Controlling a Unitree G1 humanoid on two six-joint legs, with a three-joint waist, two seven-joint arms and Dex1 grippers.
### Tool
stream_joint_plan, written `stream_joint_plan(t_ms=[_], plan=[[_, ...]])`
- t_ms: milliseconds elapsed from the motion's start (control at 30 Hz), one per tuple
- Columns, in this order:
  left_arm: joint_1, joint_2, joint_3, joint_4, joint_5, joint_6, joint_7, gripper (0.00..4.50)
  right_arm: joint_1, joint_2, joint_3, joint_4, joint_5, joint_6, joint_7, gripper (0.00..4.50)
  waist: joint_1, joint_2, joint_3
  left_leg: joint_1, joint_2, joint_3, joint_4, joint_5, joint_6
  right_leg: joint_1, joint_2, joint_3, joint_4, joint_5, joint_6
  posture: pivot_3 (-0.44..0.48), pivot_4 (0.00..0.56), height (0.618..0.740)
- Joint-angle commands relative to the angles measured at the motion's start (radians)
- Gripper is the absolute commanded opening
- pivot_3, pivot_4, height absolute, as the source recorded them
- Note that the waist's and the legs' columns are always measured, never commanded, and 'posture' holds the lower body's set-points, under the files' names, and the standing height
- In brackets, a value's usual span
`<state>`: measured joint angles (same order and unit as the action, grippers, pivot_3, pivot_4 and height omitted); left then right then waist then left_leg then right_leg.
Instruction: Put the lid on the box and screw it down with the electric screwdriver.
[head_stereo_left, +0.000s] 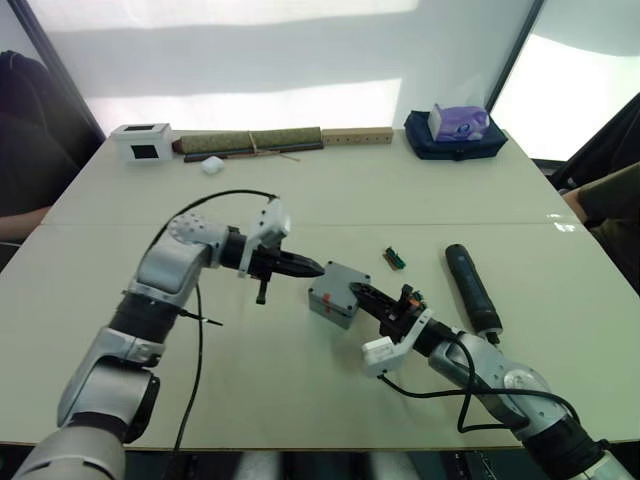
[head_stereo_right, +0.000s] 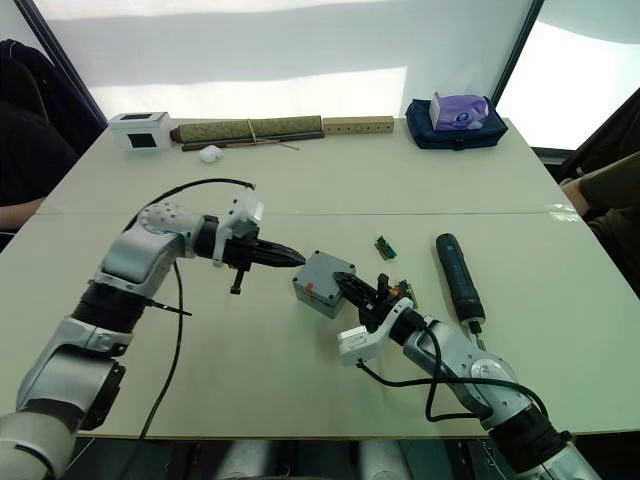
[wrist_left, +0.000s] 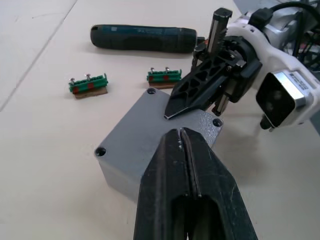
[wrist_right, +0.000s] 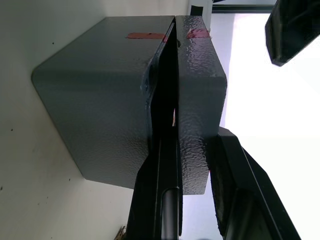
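Lid (wrist_right: 197, 90), clamped in the right tool (head_stereo_left: 372, 298) at the box's (head_stereo_left: 335, 296) four o'clock edge, sits almost seated; left tool (head_stereo_left: 305, 267), fingers together, hovers just off its ten o'clock side; electric screwdriver (head_stereo_left: 472, 287) lies toward three o'clock, nearer the right arm.

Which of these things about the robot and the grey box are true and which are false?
1. The right gripper pinches the lid, one finger under it, one above. True.
2. The electric screwdriver is in the left gripper. False: it lies on the table, beside the right arm.
3. The left gripper's fingers are closed together, tip near the box. True.
4. The lid is screwed down flat. False: the right wrist view shows a gap between lid and box.
5. The purple tissue box sits next to the grey box. False: it is at the table's far edge.
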<state>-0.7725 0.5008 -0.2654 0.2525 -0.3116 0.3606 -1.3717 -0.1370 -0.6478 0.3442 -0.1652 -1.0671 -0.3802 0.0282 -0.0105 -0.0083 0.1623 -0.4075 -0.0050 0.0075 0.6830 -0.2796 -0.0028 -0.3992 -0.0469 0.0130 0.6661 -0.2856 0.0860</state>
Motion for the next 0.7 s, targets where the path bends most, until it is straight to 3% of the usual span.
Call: stream_joint_plan(t_ms=[33,433,500,700], plan=[[-0.036,-0.044,-0.015,0.047,0.031,-0.06,0.006,0.02,0.013,-0.023,0.003,0.008,-0.018,-0.002,0.004,0.22,0.0,0.0,0.0,0.0,0.0,0.0,0.0,0.0,0.0,0.0,0.0,0.0,0.0,0.0,0.0,0.0,0.15,0.74],[0.003,-0.133,-0.074,0.165,0.153,-0.193,0.049,0.02,0.023,-0.034,-0.007,-0.001,-0.003,-0.007,0.002,0.22,0.002,0.0,0.0,0.0,0.0,0.0,0.0,0.0,0.0,0.001,0.0,0.0,0.0,0.0,0.0,0.0,0.15,0.74],[0.017,-0.142,-0.078,0.149,0.147,-0.175,0.051,0.0,0.024,-0.042,-0.012,-0.005,0.017,-0.02,0.003,1.24,0.003,0.0,0.0,0.002,0.0,0.0,0.0,0.0,0.0,0.003,0.0,0.0,-0.001,0.0,0.0,0.0,0.15,0.74],[0.034,-0.145,-0.112,0.199,0.219,-0.175,0.114,0.0,0.02,-0.106,-0.04,-0.021,0.052,-0.075,-0.007,3.12,0.006,-0.002,-0.001,0.011,0.0,0.0,0.0,-0.001,0.002,0.013,-0.001,0.0,-0.002,0.0,0.0,0.0,0.15,0.74]])
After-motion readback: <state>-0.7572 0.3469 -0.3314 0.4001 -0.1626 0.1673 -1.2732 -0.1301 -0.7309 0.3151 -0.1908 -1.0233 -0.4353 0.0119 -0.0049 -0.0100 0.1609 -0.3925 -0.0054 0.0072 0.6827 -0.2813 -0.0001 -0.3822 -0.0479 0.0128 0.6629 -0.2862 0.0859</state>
